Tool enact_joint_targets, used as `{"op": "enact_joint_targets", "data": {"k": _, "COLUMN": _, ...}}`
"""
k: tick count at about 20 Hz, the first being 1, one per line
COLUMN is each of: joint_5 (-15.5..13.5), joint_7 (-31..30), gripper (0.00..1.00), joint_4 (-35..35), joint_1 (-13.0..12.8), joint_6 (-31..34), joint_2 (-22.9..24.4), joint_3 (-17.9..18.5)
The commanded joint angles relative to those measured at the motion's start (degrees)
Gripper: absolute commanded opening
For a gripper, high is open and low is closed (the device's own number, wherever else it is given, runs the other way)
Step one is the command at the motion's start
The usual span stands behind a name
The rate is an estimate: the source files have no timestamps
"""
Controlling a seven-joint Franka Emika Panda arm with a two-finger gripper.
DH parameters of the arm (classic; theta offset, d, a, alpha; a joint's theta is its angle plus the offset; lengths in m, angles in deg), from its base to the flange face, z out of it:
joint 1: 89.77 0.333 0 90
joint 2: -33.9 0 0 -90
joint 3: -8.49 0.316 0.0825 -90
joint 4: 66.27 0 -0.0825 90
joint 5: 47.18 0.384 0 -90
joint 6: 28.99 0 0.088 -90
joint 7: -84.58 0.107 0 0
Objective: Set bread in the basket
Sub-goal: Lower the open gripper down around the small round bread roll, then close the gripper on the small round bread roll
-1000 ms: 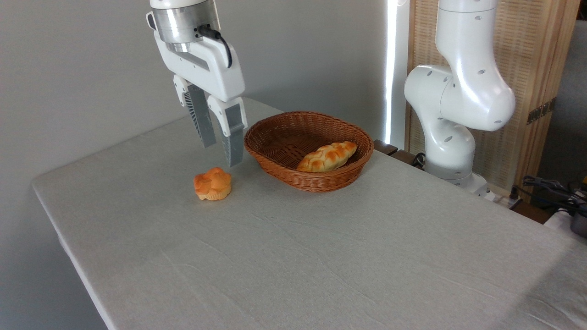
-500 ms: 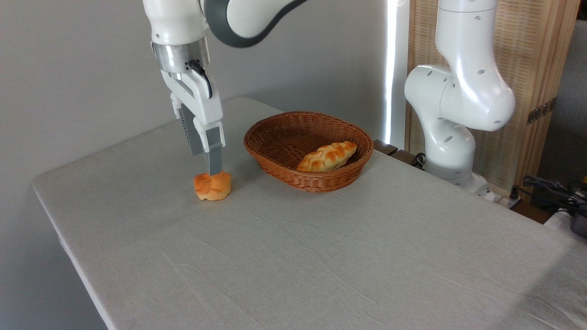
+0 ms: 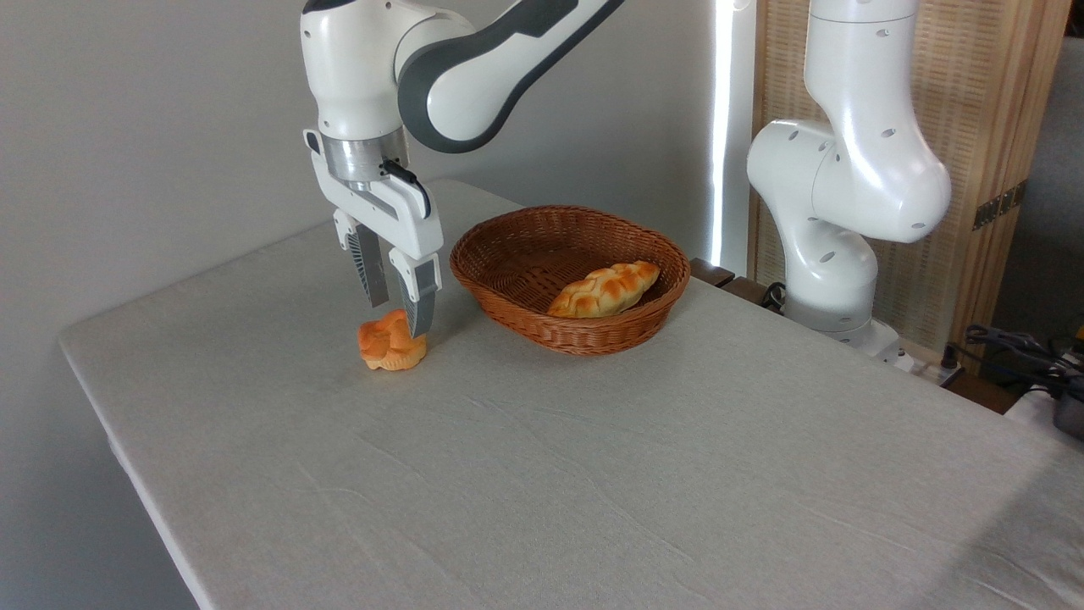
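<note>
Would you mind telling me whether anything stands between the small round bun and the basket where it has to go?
Nothing visible does. The bun sits on the table just left of the basket, with only bare cloth between them. The open gripper is right at the bun. A braided loaf lies in the basket's right part, leaving the left free.
</note>
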Motion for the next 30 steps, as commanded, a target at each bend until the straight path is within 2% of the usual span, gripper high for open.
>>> {"op": "enact_joint_targets", "data": {"k": 1, "joint_5": -0.51, "joint_7": -0.36, "gripper": 1.00, "joint_4": 1.38, "joint_1": 0.29, "joint_6": -2.64, "joint_2": 0.86, "joint_3": -0.16}}
{"op": "enact_joint_targets", "data": {"k": 4, "joint_5": -0.16, "joint_7": -0.36, "gripper": 0.99, "joint_4": 2.69, "joint_1": 0.29, "joint_6": -5.02, "joint_2": 0.59, "joint_3": -0.94}}
{"op": "enact_joint_targets", "data": {"k": 8, "joint_5": 0.02, "joint_7": -0.18, "gripper": 0.88, "joint_4": 4.45, "joint_1": 0.29, "joint_6": -8.09, "joint_2": 0.15, "joint_3": -1.39}}
{"op": "enact_joint_targets", "data": {"k": 9, "joint_5": -0.07, "joint_7": 0.08, "gripper": 0.72, "joint_4": 4.80, "joint_1": 0.29, "joint_6": -8.71, "joint_2": 0.15, "joint_3": -1.39}}
{"op": "enact_joint_targets", "data": {"k": 11, "joint_5": 0.02, "joint_7": 0.25, "gripper": 0.56, "joint_4": 4.98, "joint_1": 0.29, "joint_6": -10.12, "joint_2": 0.07, "joint_3": -1.39}}
{"op": "enact_joint_targets", "data": {"k": 12, "joint_5": 0.28, "joint_7": 0.34, "gripper": 0.52, "joint_4": 5.07, "joint_1": 0.29, "joint_6": -11.17, "joint_2": -0.11, "joint_3": -1.48}}
{"op": "enact_joint_targets", "data": {"k": 13, "joint_5": 2.19, "joint_7": 0.34, "gripper": 0.35, "joint_4": 5.16, "joint_1": 0.29, "joint_6": -12.48, "joint_2": -0.63, "joint_3": -1.56}}
{"op": "enact_joint_targets", "data": {"k": 15, "joint_5": 3.35, "joint_7": 0.34, "gripper": 0.25, "joint_4": 5.33, "joint_1": 0.29, "joint_6": -12.76, "joint_2": -0.81, "joint_3": -2.26}}
{"op": "enact_joint_targets", "data": {"k": 17, "joint_5": 3.36, "joint_7": 0.34, "gripper": 0.11, "joint_4": 5.33, "joint_1": 0.29, "joint_6": -12.85, "joint_2": -0.81, "joint_3": -2.27}}
{"op": "enact_joint_targets", "data": {"k": 26, "joint_5": 3.44, "joint_7": 0.61, "gripper": 0.03, "joint_4": 5.24, "joint_1": 0.29, "joint_6": -12.76, "joint_2": -0.99, "joint_3": -2.27}}
{"op": "enact_joint_targets", "data": {"k": 30, "joint_5": 3.36, "joint_7": 1.31, "gripper": 0.03, "joint_4": 4.37, "joint_1": 0.55, "joint_6": -12.06, "joint_2": -0.29, "joint_3": -1.66}}
